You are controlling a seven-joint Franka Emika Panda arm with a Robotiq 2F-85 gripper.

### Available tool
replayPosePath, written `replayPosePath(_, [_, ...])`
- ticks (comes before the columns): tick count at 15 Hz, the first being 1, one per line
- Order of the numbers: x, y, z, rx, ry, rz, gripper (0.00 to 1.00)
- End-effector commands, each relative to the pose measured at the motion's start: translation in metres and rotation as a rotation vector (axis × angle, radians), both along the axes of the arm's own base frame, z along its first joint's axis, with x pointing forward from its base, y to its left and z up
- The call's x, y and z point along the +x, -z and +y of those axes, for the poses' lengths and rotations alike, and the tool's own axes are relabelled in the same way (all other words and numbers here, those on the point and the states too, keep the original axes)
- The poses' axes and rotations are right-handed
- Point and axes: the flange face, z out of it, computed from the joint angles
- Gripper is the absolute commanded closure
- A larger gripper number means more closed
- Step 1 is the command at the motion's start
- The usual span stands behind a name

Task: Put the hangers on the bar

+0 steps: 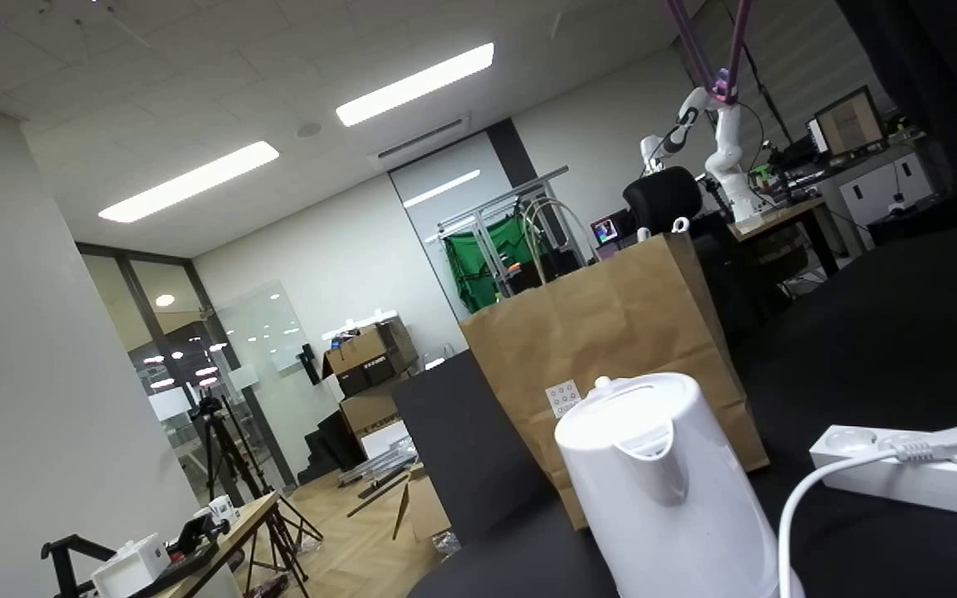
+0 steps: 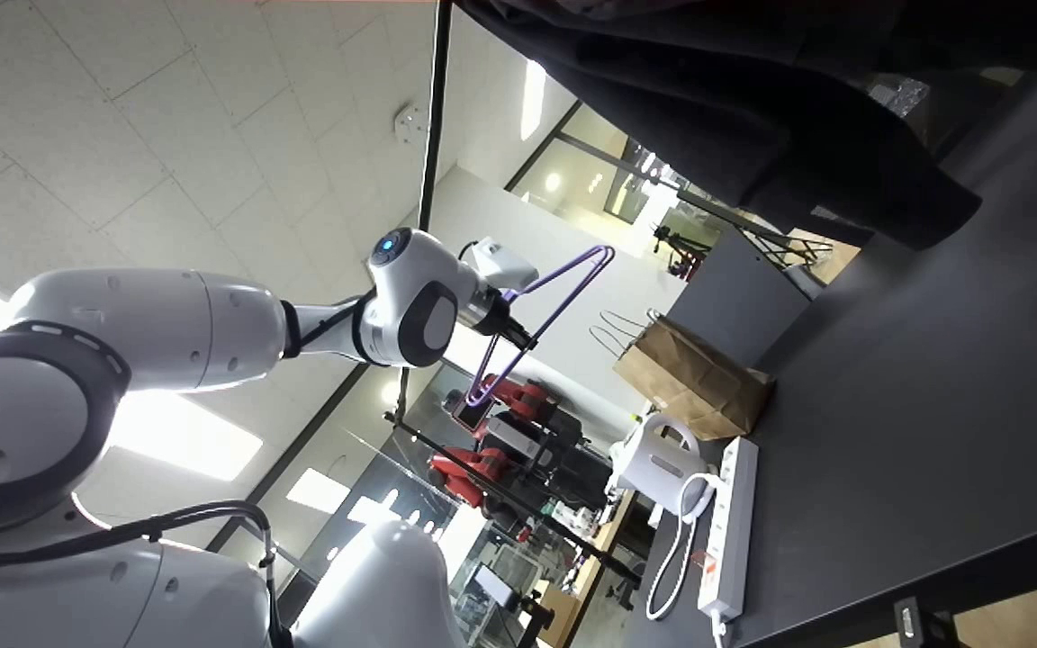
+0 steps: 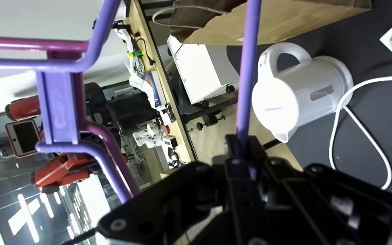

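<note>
In the wrist view, my gripper [image 3: 243, 149] is shut on the long straight rod of a purple hanger [image 3: 250, 61]. The hanger's neck and shoulders show at the left of that view; its hook runs out of frame. A second, magenta outline [image 3: 32, 44] lies close behind it; I cannot tell whether the jaws hold its rod too. In an exterior view, the gripper [image 2: 523, 337] holds the purple triangle [image 2: 570, 302] in the air. A black bar [image 2: 434, 117] runs behind the arm. In an exterior view, a purple hanger corner [image 1: 738, 46] hangs in from the top.
Below are a white kettle [image 2: 662, 468], a brown paper bag [image 2: 689, 378] and a white power strip [image 2: 730, 531] with a white cable on the dark table [image 2: 915, 387]. A dark garment [image 2: 707, 99] hangs at upper right. Another white arm [image 1: 725, 154] stands far behind.
</note>
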Motion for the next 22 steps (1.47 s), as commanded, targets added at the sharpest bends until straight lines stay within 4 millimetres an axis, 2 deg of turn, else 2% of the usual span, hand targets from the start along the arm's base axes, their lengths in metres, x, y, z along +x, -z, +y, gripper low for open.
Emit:
replayPosePath(1, [0.000,-0.021,0.014,-0.003,-0.033,-0.062,0.98])
replayPosePath(5, [-0.001,-0.039,0.026,-0.001,-0.052,-0.115,0.98])
replayPosePath(8, [0.001,-0.053,0.026,0.024,-0.030,-0.159,0.98])
replayPosePath(12, [0.007,-0.066,0.012,0.069,0.072,-0.226,0.98])
replayPosePath(19, [0.024,-0.071,-0.013,0.134,0.140,-0.273,0.98])
replayPosePath(22, [0.029,-0.074,-0.017,0.165,0.141,-0.283,0.98])
